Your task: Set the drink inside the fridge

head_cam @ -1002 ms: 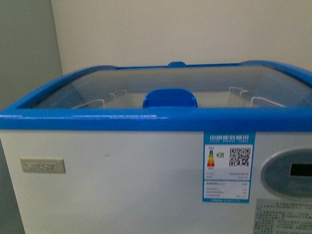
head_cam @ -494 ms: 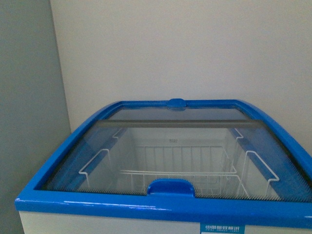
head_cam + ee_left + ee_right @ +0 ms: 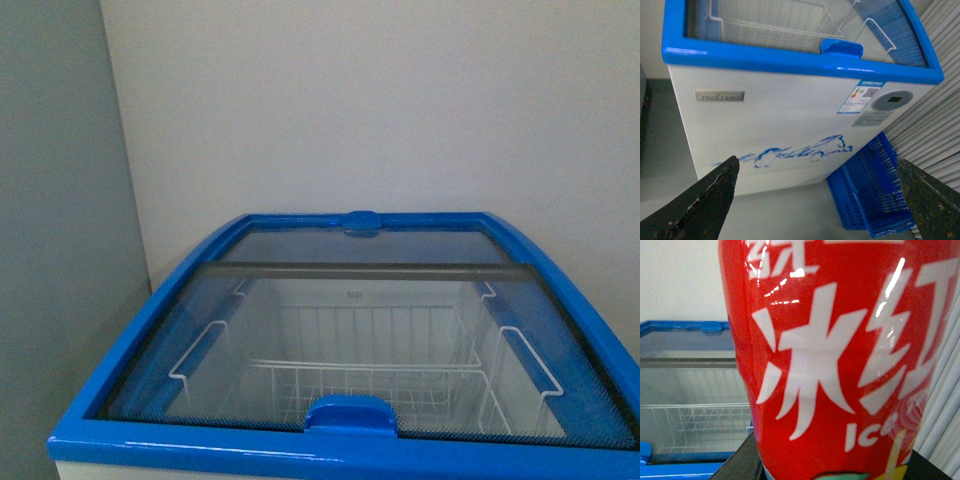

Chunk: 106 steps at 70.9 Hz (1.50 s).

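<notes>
Over the last second the front view has climbed from the white front panel of the fridge to look down on its top, so the glass lid now shows from above. That suggests the robot is close and high enough to work on the top. The lid looks shut, though: its blue handle sits against the near rim, a second handle lies at the far rim, and no open gap shows. The wire basket is seen only through the glass and looks bare.

The drink is not in yet. It fills the right wrist view, clamped in the right gripper, whose dark fingers peek out on either side of the label. The left gripper is spread wide and empty, low before the front panel, so it is likely the one to slide the lid toward the far rim.

Room is tight on the left, where a grey surface stands just beside the fridge. A blue crate lies on the floor by one front corner.
</notes>
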### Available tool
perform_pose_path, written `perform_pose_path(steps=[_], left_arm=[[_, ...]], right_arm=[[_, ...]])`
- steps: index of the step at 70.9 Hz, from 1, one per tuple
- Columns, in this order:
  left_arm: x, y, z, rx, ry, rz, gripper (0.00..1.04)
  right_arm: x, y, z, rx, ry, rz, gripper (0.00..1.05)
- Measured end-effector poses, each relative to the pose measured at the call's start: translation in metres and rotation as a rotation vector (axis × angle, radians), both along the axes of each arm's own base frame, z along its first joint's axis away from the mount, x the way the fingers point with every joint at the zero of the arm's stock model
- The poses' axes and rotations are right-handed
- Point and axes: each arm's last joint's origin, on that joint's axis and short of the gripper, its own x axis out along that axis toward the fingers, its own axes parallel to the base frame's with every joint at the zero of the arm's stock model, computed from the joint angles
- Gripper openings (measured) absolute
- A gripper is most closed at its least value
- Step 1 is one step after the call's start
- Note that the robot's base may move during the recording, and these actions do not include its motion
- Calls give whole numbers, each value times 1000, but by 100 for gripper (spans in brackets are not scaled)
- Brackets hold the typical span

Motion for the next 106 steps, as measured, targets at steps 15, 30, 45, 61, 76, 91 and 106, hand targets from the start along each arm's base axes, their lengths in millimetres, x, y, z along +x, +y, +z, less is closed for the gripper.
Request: perform_pose_path(steps=[15, 30, 45, 61, 76, 91, 106], left_arm=[[76, -29, 39, 209, -275, -222, 97], [128, -90, 46, 480, -467, -594, 97], [161, -133, 41, 749, -649, -915, 97], [197, -147, 34, 821, -696, -935, 97], [216, -147, 25, 832, -661, -945, 97], [238, -151, 13, 833, -635, -940, 97], [256, -154, -1, 834, -605, -934, 97]], right_arm=[[0, 0, 0, 0, 0, 4, 37], [0, 0, 0, 0, 0, 5, 37], [0, 0, 0, 0, 0, 5, 37], [0, 0, 0, 0, 0, 5, 37], [0, 0, 0, 0, 0, 5, 37], [0, 0, 0, 0, 0, 5, 37], [0, 0, 0, 0, 0, 5, 37]])
